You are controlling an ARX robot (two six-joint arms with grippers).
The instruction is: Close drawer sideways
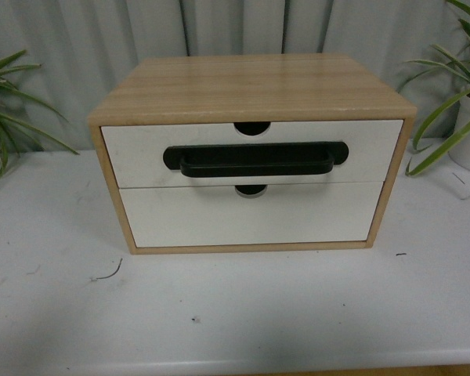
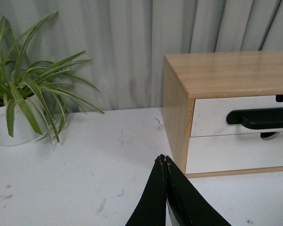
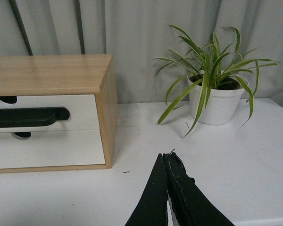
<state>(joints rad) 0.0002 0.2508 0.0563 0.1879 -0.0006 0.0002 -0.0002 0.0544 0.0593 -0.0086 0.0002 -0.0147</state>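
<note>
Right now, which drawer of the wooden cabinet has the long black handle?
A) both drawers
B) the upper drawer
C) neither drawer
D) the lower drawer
B: in the front view the black bar handle sits across the upper drawer, while the lower drawer shows only a plain white front with a notch in its top edge.

No text for you to read anywhere, no labels, brands, numbers or signs in any of the three views, every surface you see is plain and unmarked.
</note>
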